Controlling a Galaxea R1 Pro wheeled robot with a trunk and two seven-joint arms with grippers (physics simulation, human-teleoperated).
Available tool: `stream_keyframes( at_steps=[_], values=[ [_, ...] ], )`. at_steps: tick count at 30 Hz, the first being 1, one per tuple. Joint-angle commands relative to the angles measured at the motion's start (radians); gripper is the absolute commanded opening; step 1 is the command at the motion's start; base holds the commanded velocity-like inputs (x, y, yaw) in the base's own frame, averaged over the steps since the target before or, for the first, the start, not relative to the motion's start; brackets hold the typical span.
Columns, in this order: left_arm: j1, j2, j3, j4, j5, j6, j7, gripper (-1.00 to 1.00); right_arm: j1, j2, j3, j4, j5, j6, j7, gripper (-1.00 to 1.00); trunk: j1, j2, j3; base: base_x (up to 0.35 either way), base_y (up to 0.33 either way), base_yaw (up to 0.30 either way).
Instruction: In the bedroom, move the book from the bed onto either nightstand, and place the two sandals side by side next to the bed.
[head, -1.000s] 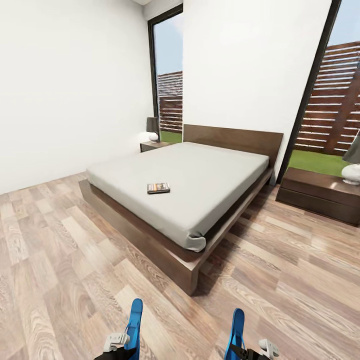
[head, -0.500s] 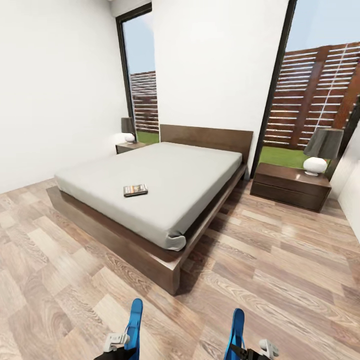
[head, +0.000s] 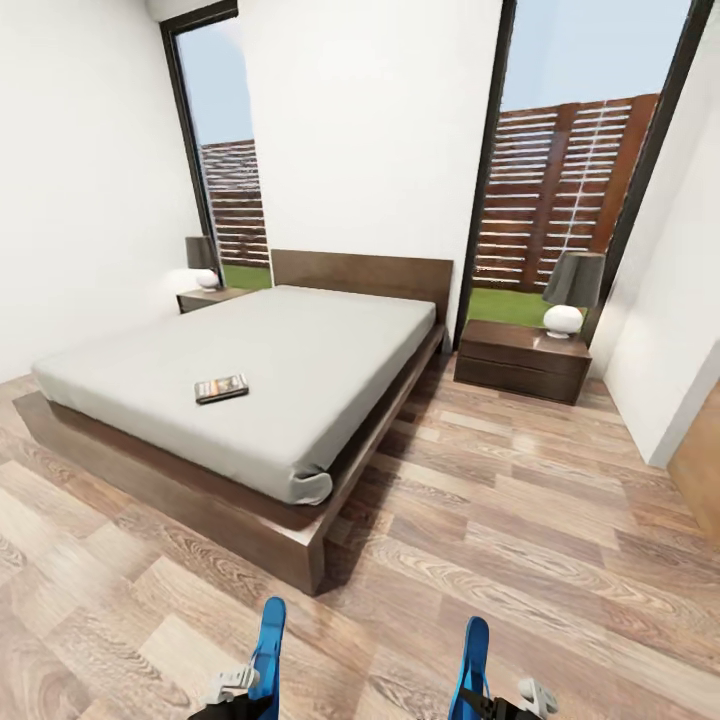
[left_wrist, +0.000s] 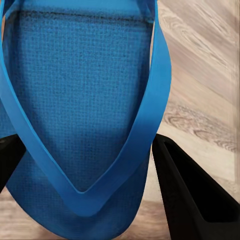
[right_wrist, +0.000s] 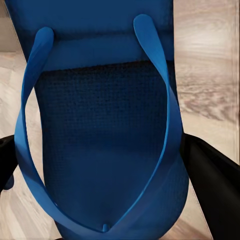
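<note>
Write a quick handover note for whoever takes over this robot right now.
Left gripper: shut on one blue sandal.
Right gripper: shut on the other sandal.
The book lies on the bed, not yet moved.
Nightstands: one right of the bed with a lamp, one at the far left.
Done: both sandals picked up.
Left: set the sandals side by side next to the bed, then book onto a nightstand.

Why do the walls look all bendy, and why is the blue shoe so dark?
In the head view the wide lens tilts the window frames and stretches the floor, while the bed casts a soft shadow beside it. In the right wrist view the sandal sits close up and shaded, its sole almost navy; in the left wrist view the other sandal looks brighter.
</note>
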Motion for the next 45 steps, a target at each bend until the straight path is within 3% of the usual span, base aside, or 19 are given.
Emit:
stream_keyframes(
  at_steps=[1, 45],
  values=[
    [0.0, 0.0, 0.007, 0.001, -0.001, -0.002, -0.006, -1.0, -0.001, 0.0, -0.005, 0.0, -0.005, 0.011, 0.004, -1.0, 0.0, 0.0, -0.001, 0.0, 0.0, -0.3],
    [0.0, 0.0, 0.007, 0.001, -0.002, -0.002, -0.006, -1.0, -0.001, 0.001, -0.005, 0.0, -0.005, 0.011, 0.004, -1.0, 0.0, 0.0, -0.001, 0.0, 0.0, -0.3]
  ],
)
